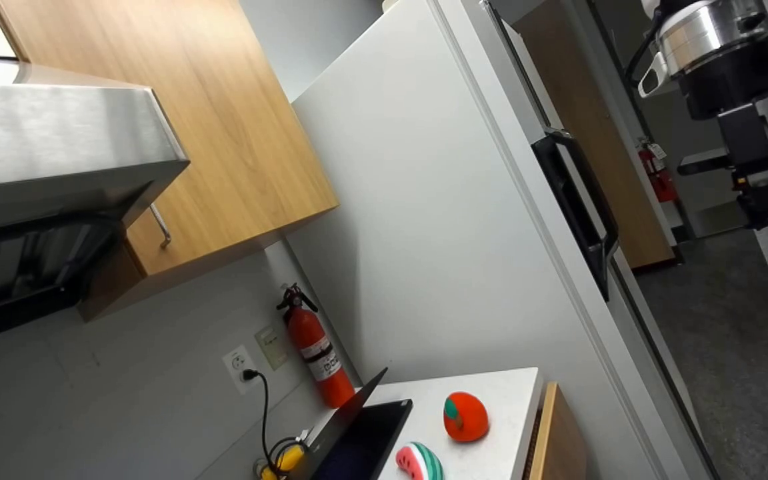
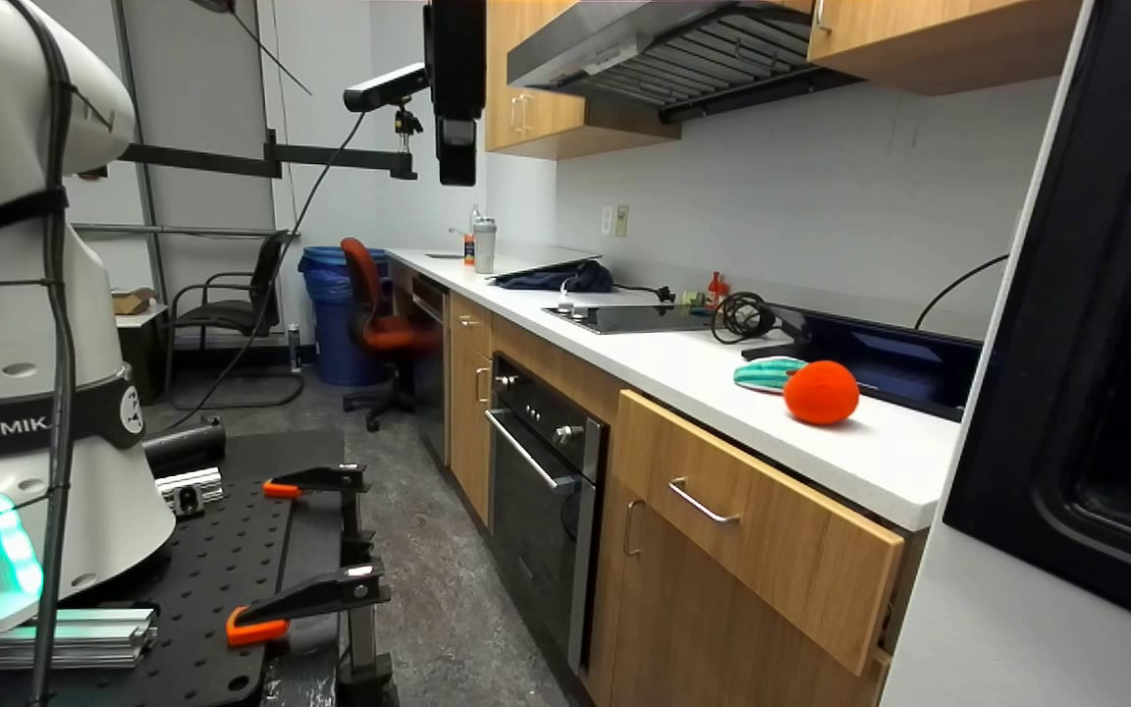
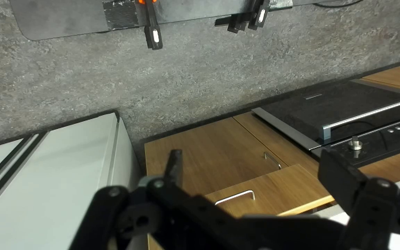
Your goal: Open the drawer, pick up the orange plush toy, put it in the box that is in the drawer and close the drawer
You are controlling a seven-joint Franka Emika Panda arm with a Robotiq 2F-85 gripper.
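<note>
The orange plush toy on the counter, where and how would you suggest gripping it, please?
From above, probably, fingers across the widest part of the orange plush toy: it looks round, its top uncovered. A watermelon-like item sits beside it, so avoid that side.

Near a tall white refrigerator [image 1: 437, 227] I see a red cylindrical fire extinguisher [image 1: 320, 357]; on the white tabletop [image 1: 512, 396], a green-striped watermelon-slice toy [image 1: 422, 461].
</note>
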